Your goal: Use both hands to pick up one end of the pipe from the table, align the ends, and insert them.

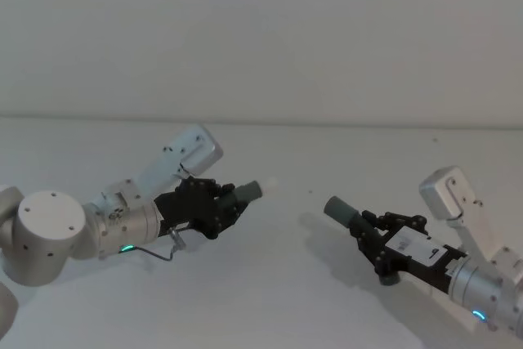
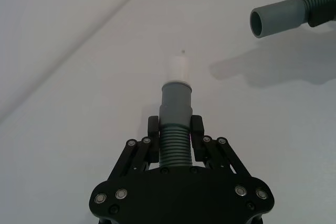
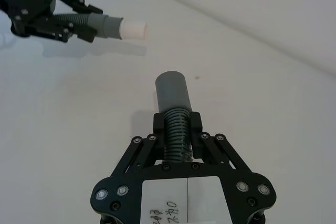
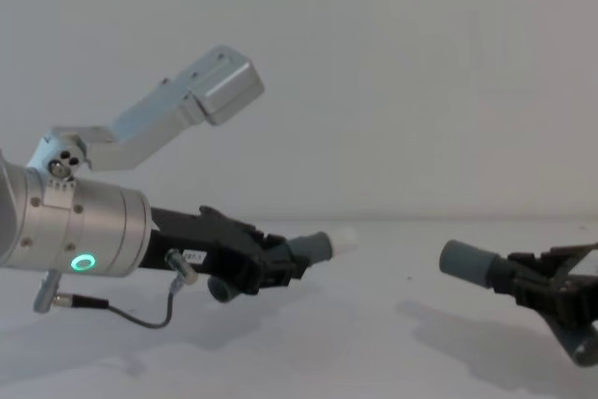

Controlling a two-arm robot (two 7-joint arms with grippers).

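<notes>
Left gripper's (image 1: 229, 199) pipe end (image 1: 253, 190) faces right gripper's (image 1: 364, 221), well apart.

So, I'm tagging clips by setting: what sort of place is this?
Probably a robot lab test bench: a plain white table against a pale wall, the left gripper holding a white-tipped corrugated hose, the right gripper a grey-cuffed corrugated hose.

Silver cylindrical arms (image 4: 89, 229) end in black, screw-studded linkages: the left gripper (image 2: 175, 129) sits ahead of a green ring light (image 4: 85, 263) and thin grey cable (image 4: 140, 317), while the right gripper (image 3: 177, 121) bears a handwritten white label (image 3: 178, 203).
</notes>
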